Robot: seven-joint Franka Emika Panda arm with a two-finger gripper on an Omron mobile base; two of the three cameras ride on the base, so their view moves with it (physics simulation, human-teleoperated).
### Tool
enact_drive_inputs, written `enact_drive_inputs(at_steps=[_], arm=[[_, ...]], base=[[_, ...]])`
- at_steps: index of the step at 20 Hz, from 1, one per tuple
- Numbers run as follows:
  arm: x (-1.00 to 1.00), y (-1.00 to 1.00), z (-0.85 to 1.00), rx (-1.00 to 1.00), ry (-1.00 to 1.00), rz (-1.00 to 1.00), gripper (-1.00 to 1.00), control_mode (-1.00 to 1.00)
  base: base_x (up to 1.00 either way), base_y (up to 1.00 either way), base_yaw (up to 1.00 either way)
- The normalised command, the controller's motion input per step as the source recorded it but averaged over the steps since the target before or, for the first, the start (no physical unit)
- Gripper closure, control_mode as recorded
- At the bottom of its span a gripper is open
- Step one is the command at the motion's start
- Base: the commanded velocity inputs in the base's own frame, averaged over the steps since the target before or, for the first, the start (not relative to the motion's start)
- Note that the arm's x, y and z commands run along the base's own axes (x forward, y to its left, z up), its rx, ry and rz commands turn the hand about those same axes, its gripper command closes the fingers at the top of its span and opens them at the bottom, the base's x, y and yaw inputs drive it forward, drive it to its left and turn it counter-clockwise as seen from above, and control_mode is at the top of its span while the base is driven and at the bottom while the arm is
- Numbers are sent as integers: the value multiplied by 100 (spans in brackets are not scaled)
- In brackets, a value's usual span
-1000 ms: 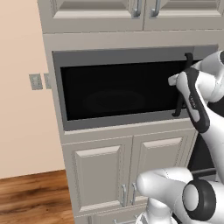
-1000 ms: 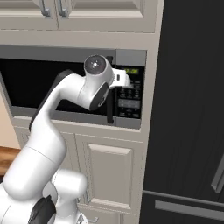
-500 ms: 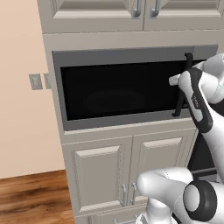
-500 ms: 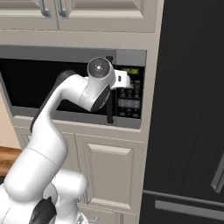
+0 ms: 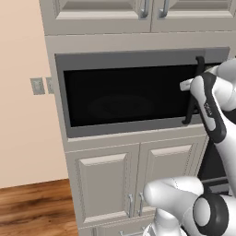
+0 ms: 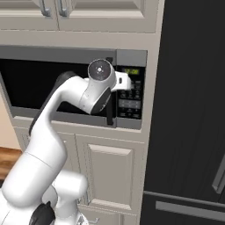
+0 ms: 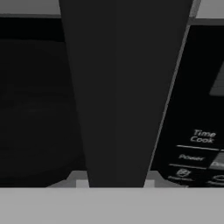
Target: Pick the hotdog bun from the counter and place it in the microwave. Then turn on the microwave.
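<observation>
Item: microwave (image 5: 129, 99). Built into a pale cabinet column, beneath upper cupboard doors (image 5: 138, 14) and above two lower cupboard doors (image 5: 133, 179). Black glass door just starting to open, its handle edge slightly out from its grey frame. Interior dark; contents not discernible through the glass.

Item: door handle (image 7: 124, 92). Black vertical bar at the right edge of the door, just left of the keypad. Seen in the hand view as a broad dark column running top to bottom, centred between the finger tips.

Item: hand (image 7: 114, 183). Raised to handle height at the door's right side, closed around the bar of the handle. Grip placed there, by best judgement, for pulling the door open on its left hinge, the handle being the only purchase on the door.

Item: keypad (image 6: 130, 99). Dark panel right of the handle, green display at top; labels "Time Cook" and "Power" legible in the hand view. Untouched; needed only for the last step.

Item: fridge (image 6: 189, 110). Tall black front to the right of the cabinet column. No part in the task.

Item: hotdog bun. Whereabouts not determinable; certainly not in the hand, which is occupied by the handle. Surface likewise not located.

Stage, as judged: door-opening in hand; placing and switching on remaining.
</observation>
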Motion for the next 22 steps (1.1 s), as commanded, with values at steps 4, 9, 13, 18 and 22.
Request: enact_drive_inputs(at_steps=[4, 9, 13, 18, 22], arm=[[-40, 2, 0, 2, -1, 1, 100, -100], [-50, 5, 0, 0, -5, 1, 100, -100], [-58, 2, 1, 0, -2, 0, 100, -100], [-60, 1, 3, 0, 0, 0, 100, -100], [-56, 6, 5, 0, 0, 0, 100, -100]], base=[[0, 0, 0], [0, 0, 0], [0, 0, 0], [0, 0, 0], [0, 0, 0]])
